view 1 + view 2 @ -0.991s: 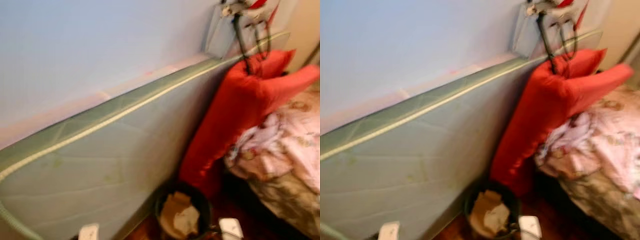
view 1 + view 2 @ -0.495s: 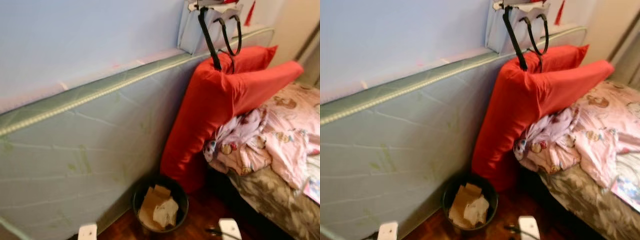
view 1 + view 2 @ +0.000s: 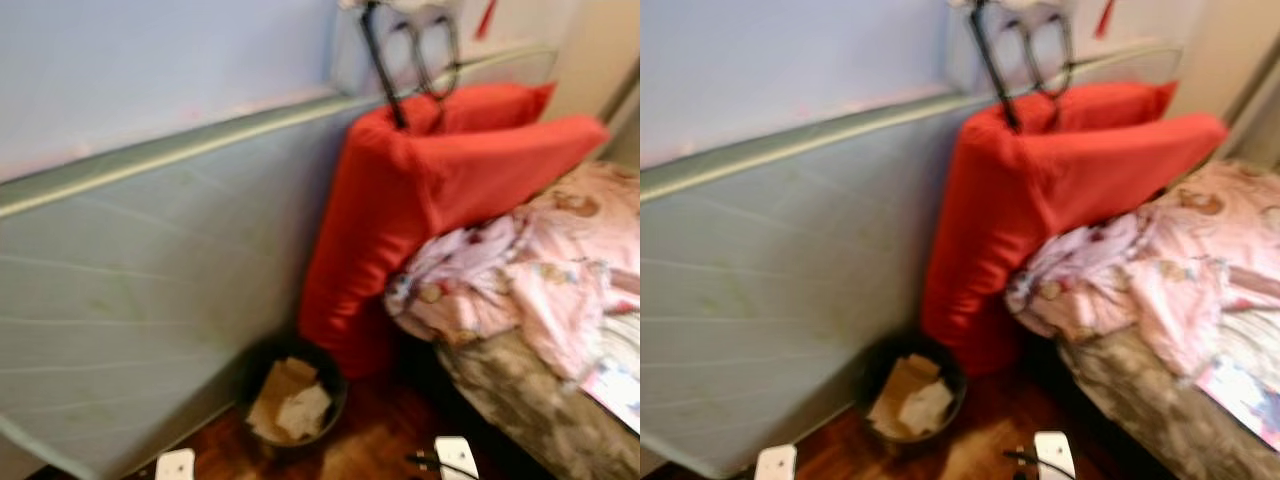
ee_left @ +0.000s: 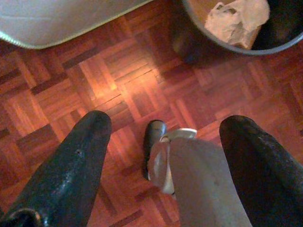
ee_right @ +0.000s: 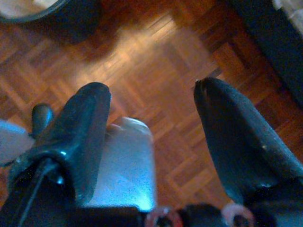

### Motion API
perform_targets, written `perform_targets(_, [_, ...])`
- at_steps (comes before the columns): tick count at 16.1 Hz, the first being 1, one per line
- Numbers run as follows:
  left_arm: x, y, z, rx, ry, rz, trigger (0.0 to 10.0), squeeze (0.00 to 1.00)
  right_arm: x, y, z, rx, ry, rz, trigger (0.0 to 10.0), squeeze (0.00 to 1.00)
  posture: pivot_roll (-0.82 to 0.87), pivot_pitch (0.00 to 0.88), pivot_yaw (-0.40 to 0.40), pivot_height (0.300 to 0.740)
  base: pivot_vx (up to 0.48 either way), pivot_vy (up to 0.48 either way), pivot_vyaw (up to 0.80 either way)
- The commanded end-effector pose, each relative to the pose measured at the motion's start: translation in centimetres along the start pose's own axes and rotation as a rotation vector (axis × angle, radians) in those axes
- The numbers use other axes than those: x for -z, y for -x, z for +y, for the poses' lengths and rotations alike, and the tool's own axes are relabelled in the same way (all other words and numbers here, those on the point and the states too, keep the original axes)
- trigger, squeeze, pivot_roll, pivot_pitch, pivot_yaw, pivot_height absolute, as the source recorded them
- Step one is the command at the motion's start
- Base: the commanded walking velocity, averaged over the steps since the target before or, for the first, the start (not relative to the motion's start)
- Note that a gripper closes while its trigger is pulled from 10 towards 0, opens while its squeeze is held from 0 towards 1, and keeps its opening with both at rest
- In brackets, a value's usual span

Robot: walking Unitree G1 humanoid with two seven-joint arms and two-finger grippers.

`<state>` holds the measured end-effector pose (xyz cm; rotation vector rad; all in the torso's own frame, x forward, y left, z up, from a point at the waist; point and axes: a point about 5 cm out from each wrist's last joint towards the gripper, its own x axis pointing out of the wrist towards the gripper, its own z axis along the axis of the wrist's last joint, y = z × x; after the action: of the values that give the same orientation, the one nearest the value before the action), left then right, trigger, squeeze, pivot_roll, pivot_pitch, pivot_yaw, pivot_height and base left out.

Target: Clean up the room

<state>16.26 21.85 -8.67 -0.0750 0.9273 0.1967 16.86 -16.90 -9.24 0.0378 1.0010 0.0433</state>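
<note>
A black waste bin (image 3: 290, 400) holding crumpled paper and cardboard stands on the parquet floor, between a grey-green mattress (image 3: 150, 270) leaning on the wall and a bed. The bin's rim (image 4: 222, 47) and a crumpled paper (image 4: 236, 19) appear in the left wrist view. Pink crumpled bedclothes (image 3: 520, 280) lie heaped on the bed. My left gripper (image 4: 165, 120) hangs open above the floor near the bin, empty. My right gripper (image 5: 150, 87) is also open and empty over bare parquet, with the bin's edge (image 5: 47, 14) just beyond it.
One large folded red cushion leans against the mattress at the bed's head. A bag with black handles (image 3: 410, 50) hangs above it. A dark cable (image 3: 425, 462) is on my right gripper. The pale blue wall (image 3: 150, 70) rises behind.
The camera has swung, so the whole scene has shifted and the bin and more floor show lower left. Nothing in the room itself has moved.
</note>
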Motion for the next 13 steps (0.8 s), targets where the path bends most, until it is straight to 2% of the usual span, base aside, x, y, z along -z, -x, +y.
perform_targets(1, [1.39,0.04,-3.91,0.141,-0.232,0.087,10.0,0.0,-6.15,-0.07,-3.41,0.034,-0.153,-0.106,10.0,0.0,0.12,0.0,-0.13,0.74,0.0,-0.334,0.0])
perform_targets(13, [1.68,0.12,-3.7,0.141,-0.252,0.094,10.0,0.0,-5.72,-0.1,-3.17,0.029,-0.155,-0.104,10.0,0.0,0.12,0.0,-0.117,0.74,0.0,-0.332,0.0])
